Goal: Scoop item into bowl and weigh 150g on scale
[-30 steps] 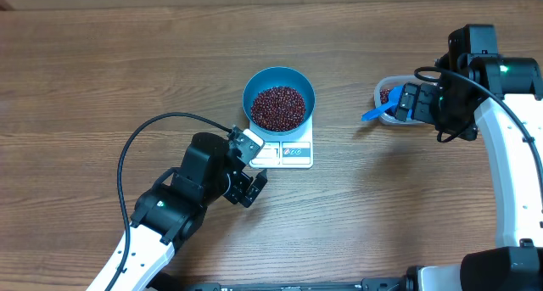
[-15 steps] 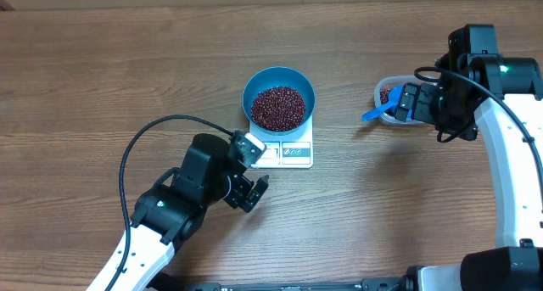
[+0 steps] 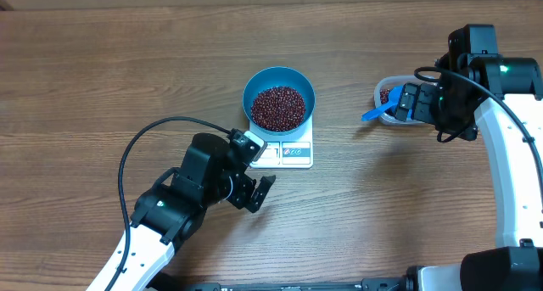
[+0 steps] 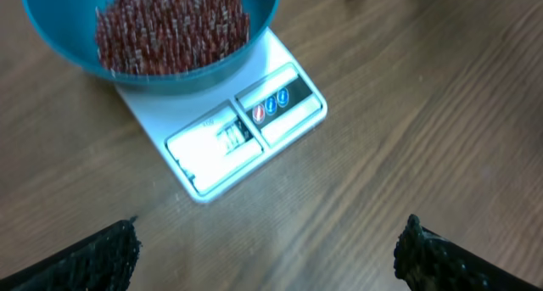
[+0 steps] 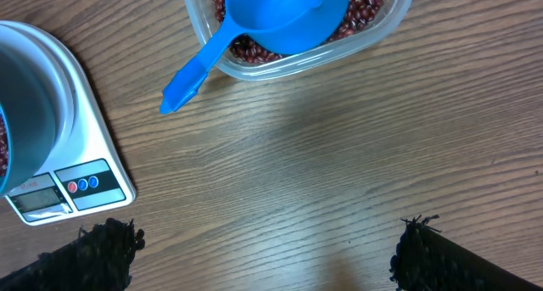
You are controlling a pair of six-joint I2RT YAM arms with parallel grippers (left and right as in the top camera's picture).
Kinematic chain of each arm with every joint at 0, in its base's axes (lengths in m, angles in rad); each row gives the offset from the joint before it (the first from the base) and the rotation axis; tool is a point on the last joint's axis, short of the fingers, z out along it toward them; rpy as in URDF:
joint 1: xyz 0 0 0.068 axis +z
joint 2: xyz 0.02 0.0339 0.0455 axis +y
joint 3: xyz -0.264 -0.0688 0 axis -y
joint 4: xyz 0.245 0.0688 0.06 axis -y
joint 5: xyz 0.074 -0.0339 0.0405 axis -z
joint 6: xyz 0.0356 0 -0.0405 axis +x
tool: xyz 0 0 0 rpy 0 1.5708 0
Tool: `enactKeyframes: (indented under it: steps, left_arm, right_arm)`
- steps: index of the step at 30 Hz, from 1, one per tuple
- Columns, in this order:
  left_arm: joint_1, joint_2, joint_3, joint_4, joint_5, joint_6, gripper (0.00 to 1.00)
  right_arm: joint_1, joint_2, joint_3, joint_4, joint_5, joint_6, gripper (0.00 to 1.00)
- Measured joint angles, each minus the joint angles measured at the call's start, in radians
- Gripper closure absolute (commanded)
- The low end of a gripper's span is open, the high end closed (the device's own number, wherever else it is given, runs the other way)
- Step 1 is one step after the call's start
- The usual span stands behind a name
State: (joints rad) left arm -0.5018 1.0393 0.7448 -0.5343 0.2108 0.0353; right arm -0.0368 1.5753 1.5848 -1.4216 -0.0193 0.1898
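Brown wood-grain desk (image 3: pixel 102 70) fills the overhead view. At its centre, one round, light blue bowl (image 3: pixel 254 81) sits on one flat white scale (image 3: pixel 293 153) and holds a heap of glossy dark red beans (image 3: pixel 278 107). At the right, one clear plastic tub (image 5: pixel 271 66) holds more beans and one blue scoop (image 5: pixel 288 15), whose handle sticks out over the rim. The left fingers (image 4: pixel 93 257), lower left of the scale, and the right fingers (image 5: pixel 102 249), at the tub, both gape wide and hold nothing.
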Motion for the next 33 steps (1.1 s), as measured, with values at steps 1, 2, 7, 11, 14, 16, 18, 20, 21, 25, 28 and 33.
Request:
enactKeyframes:
  steps: [1, 2, 7, 11, 14, 16, 18, 20, 21, 25, 28, 33]
  left_arm:
    - [0.0, 0.0, 0.002, -0.018, 0.0, -0.004, 0.0]
    - [0.004, 0.0, 0.007, -0.039, 0.001, -0.009, 0.01]
    - [0.03, 0.003, 0.058, -0.12, 0.003, -0.019, 0.0]
    - [0.047, 0.011, 0.111, -0.172, 0.003, -0.026, 0.0]
    - [0.06, 0.041, 0.154, -0.213, 0.003, -0.03, 0.0]
    - [0.068, 0.075, 0.187, -0.237, 0.003, -0.03, 0.0]
    - [0.074, 0.112, 0.219, -0.255, 0.003, -0.03, 0.0]
    - [0.08, 0.151, 0.255, -0.274, 0.003, -0.03, 0.0]
    - [0.085, 0.172, 0.275, -0.286, 0.003, -0.03, 0.0]
    - [0.102, 0.232, 0.34, -0.303, 0.002, -0.04, 0.0]
    - [0.127, 0.274, 0.385, -0.304, -0.005, -0.068, 0.0]
    - [0.164, 0.348, 0.459, -0.302, -0.021, -0.089, 0.0]
  right_arm:
    - [0.0, 0.0, 0.0, 0.0, 0.0, -0.001, 0.0]
    - [0.0, 0.0, 0.0, 0.0, 0.0, 0.0, 0.0]
    - [0.0, 0.0, 0.0, 0.0, 0.0, 0.0, 0.0]
    - [0.0, 0.0, 0.0, 0.0, 0.0, 0.0, 0.0]
    - [0.0, 0.0, 0.0, 0.0, 0.0, 0.0, 0.0]
    - [0.0, 0.0, 0.0, 0.0, 0.0, 0.0, 0.0]
    - [0.0, 0.0, 0.0, 0.0, 0.0, -0.001, 0.0]
    - [0.0, 0.0, 0.0, 0.0, 0.0, -0.001, 0.0]
    - [0.0, 0.0, 0.0, 0.0, 0.0, 0.0, 0.0]
    - [0.0, 0.0, 0.0, 0.001, 0.0, 0.0, 0.0]
    - [0.0, 0.0, 0.0, 0.0, 0.0, 0.0, 0.0]
    - [0.0, 0.0, 0.0, 0.0, 0.0, 0.0, 0.0]
